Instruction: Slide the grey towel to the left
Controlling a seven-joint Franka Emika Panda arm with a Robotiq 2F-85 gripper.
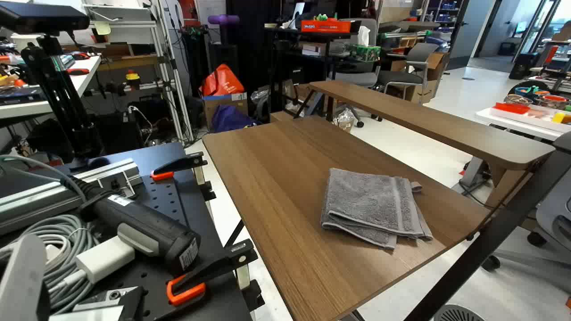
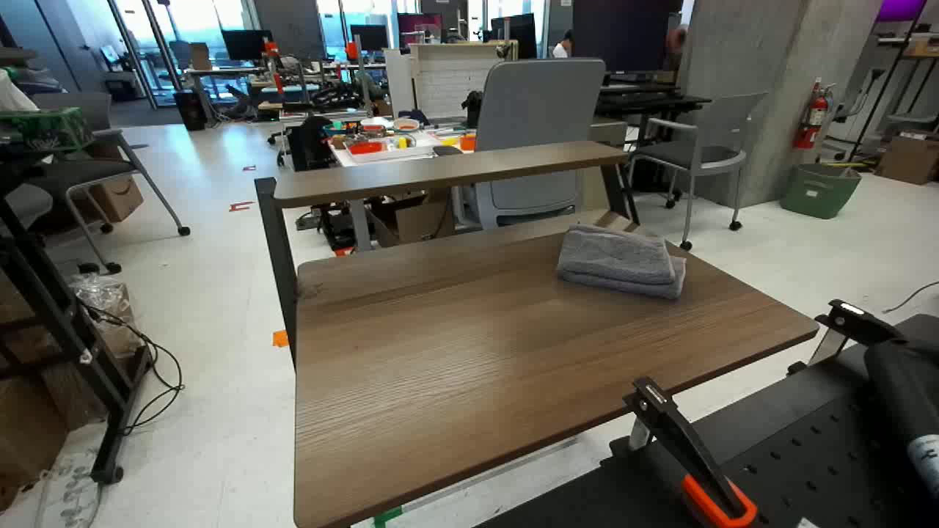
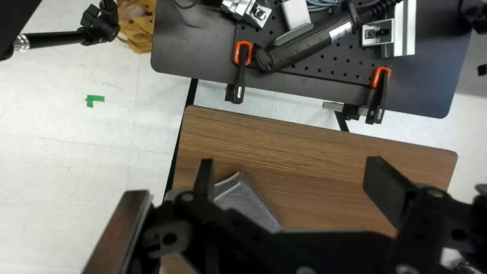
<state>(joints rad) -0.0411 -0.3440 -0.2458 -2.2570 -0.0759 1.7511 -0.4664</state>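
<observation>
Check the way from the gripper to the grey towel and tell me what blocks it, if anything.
Nothing visible blocks it. The grey towel lies uncovered on the brown table in both exterior views; in the wrist view only the open gripper itself hides part of it.

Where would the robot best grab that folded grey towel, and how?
I'd pinch the grey towel along its layered edge, where the layers sit staggered. Coming straight down seems best: the towel lies flat on the brown table, its top uncovered, and the open pincer could straddle that edge.
</observation>
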